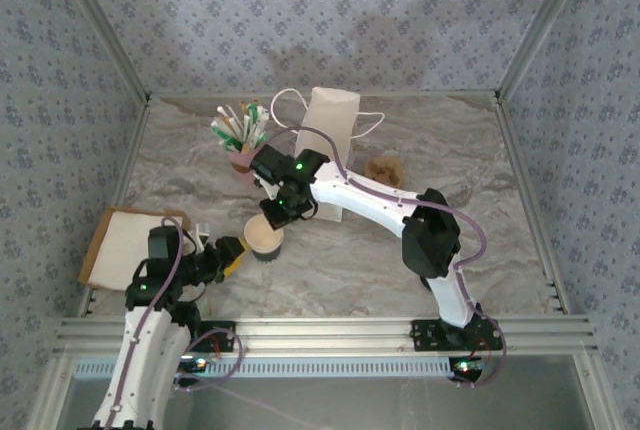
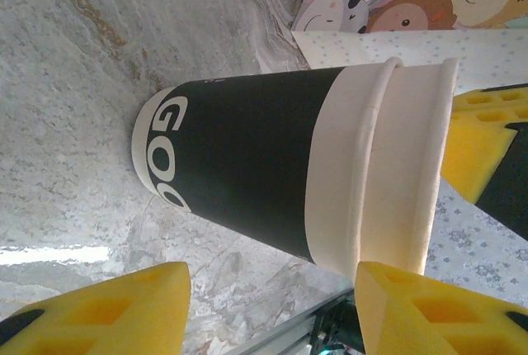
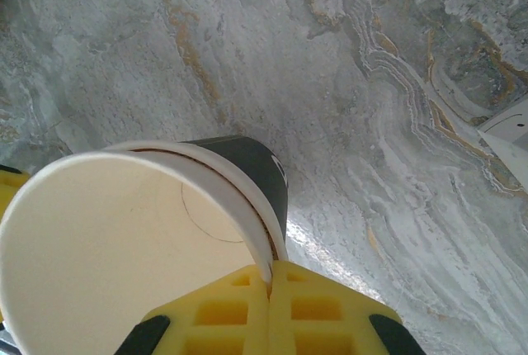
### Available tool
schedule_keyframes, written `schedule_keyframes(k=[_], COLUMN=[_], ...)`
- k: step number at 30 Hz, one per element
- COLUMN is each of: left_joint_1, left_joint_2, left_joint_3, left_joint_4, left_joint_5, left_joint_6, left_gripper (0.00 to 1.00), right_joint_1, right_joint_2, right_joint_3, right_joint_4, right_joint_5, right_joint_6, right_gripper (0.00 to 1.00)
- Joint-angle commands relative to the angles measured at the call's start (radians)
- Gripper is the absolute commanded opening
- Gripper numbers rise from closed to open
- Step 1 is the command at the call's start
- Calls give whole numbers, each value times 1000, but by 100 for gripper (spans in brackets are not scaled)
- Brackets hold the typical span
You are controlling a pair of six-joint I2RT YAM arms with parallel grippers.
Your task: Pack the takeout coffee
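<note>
Pinching the wall of the paper coffee cup at its rim, the right pincer is clenched, its 2 yellow fingers meeting on the lip near the bottom of the right wrist view. The cup is open-mouthed, has no lid and looks empty.

From above, the cup stands upright on the marble counter, just left of centre. The right pincer comes onto it from the upper right.

The left pincer sits just beside the cup at its lower left, jaws apart and gripping nothing. In the left wrist view the black-sleeved cup lies across the frame, base to the left and rim to the right. Its long axis runs along the line between the 2 fingers of that pincer, so those jaws are not squared up to its wall.

The white paper bag stands up and to the right of the cup, beyond the right forearm. The right arm already has the cup, so it is probably the one to carry it up and back toward the bag's mouth.
</note>
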Motion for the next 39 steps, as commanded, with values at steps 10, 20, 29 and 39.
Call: schedule_keyframes(k=[10,20,29,39], left_joint_1=[19,23,25,27], left_joint_2=[-117,-164,-163,-155], left_joint_3=[-74,-114,-108,-68], left_joint_4=[154,134,68,-18], left_joint_5=[47,58,20,-36], left_joint_6=[-135,-148,-93,-29], left_gripper=[56,51,48,48], right_joint_1=[-5,-4,-5,-10], right_joint_2=[-38,-39,-47,-69], right_joint_3=[-12,-8,1,16], right_joint_4=[7,13,26,50], right_joint_5=[-38,-47,-72,-97], right_joint_6=[18,22,33,60], right_gripper=[0,0,0,0])
